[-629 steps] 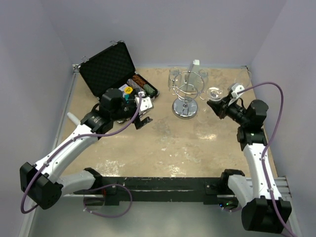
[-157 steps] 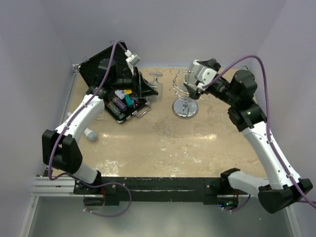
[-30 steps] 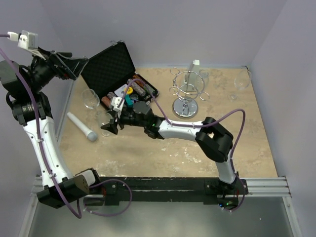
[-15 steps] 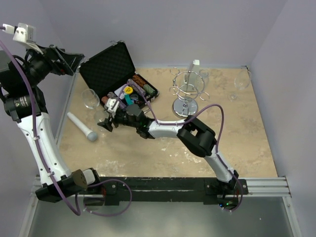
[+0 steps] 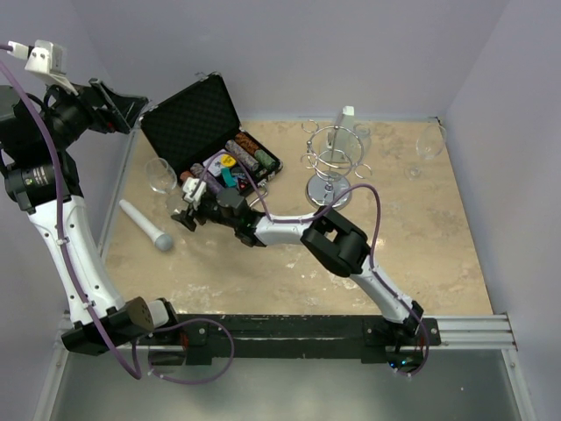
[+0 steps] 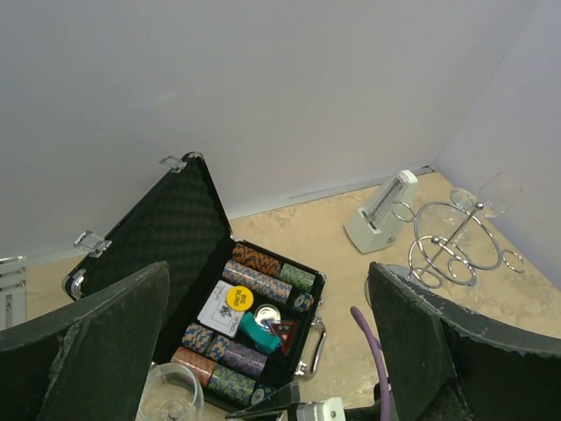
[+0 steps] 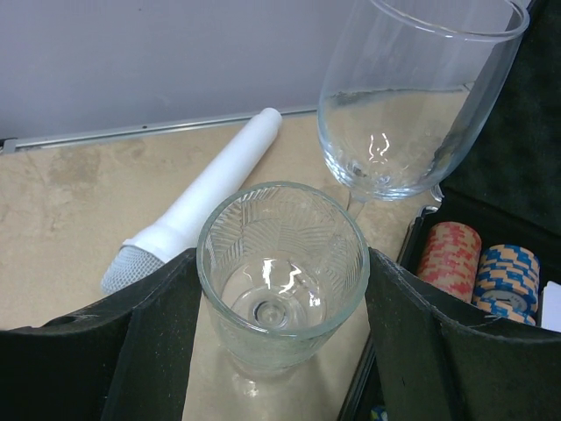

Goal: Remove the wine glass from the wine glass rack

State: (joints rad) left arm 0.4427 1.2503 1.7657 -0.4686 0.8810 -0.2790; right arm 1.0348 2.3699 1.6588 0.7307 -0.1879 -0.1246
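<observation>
My right gripper (image 5: 187, 210) reaches far to the left and is shut on a ribbed wine glass, one finger on each side of its bowl. The glass is low over the table beside the open case. A smooth wine glass (image 7: 412, 96) stands just behind it, also seen from above (image 5: 160, 174). The chrome wine glass rack (image 5: 329, 162) stands at the back middle, far from both grippers, and shows in the left wrist view (image 6: 447, 246). My left gripper (image 5: 110, 105) is raised high at the far left, open and empty (image 6: 267, 272).
An open black case (image 5: 197, 118) of poker chips (image 6: 254, 263) lies right of the held glass. A white microphone (image 5: 149, 228) lies on the table to its left. A white metronome-shaped object (image 5: 346, 118) stands behind the rack. Another wine glass (image 5: 427, 147) stands at the back right.
My right arm has swept far left and down from near the rack and now has the ribbed glass in its jaws. The raised left arm has moved up and to the left.
</observation>
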